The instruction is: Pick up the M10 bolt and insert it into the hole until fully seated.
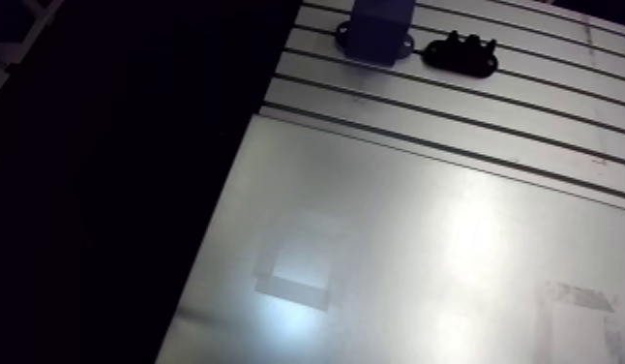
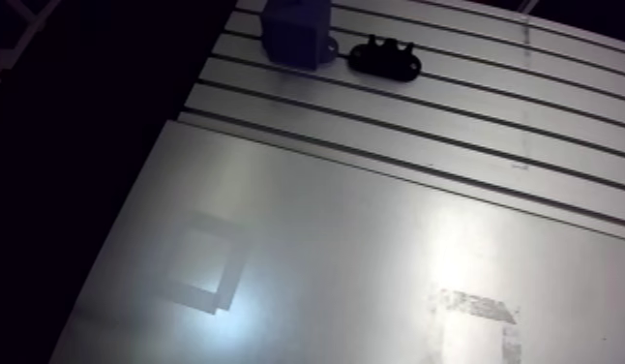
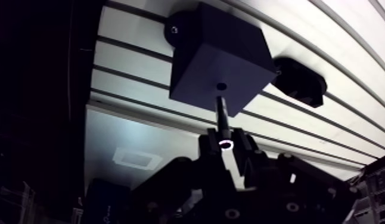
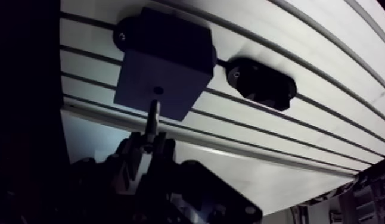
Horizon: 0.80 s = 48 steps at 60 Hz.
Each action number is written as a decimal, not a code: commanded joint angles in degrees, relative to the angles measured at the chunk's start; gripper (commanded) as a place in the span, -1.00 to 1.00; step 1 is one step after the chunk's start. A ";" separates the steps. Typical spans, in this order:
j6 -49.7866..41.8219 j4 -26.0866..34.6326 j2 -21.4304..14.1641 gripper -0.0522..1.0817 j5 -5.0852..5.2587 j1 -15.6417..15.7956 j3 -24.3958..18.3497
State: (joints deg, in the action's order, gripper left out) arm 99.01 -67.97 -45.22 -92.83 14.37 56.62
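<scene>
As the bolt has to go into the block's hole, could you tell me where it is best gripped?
Grip the bolt at its rear end, from the side away from the block, as the hand holds it: its slim shank projects free, pointing at the hole.

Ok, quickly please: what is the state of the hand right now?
Hand: closed, holding the M10 bolt.

A short open gap lay between the tip of the bolt [image 3: 222,116], clamped in the gripper [image 3: 226,144], and the hole [image 3: 221,87] in the dark block [image 3: 219,47], which stood on the slotted table [image 1: 529,97] with a black holder [image 3: 299,80] just beside it, while the smooth plate [image 1: 423,252] nearer the arm offered open room.
</scene>
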 commanded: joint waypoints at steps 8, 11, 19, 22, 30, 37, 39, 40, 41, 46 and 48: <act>0.00 0.00 0.18 0.98 -0.02 -0.04 0.02; 0.00 0.00 0.18 0.98 -0.02 -0.04 0.02; 0.00 0.00 0.26 0.98 -0.02 -0.04 0.02; 0.00 0.00 0.27 0.98 -0.02 -0.04 0.02; 0.00 -0.09 0.36 0.98 -0.02 -0.04 -0.16; -0.08 -0.09 0.43 0.98 -0.11 -0.04 -0.07; -0.01 -0.09 0.52 0.98 -0.11 -0.04 -0.15; -0.08 -0.09 0.61 0.98 -0.11 -0.04 -0.16; -0.08 -0.09 0.61 0.98 -0.11 -0.04 -0.16; -0.07 -0.09 0.71 0.98 -0.11 -0.04 -0.24; -0.01 -0.09 0.71 0.98 -0.11 -0.04 -0.25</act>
State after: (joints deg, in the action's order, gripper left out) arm 98.96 -68.06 -44.66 -92.92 14.33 56.47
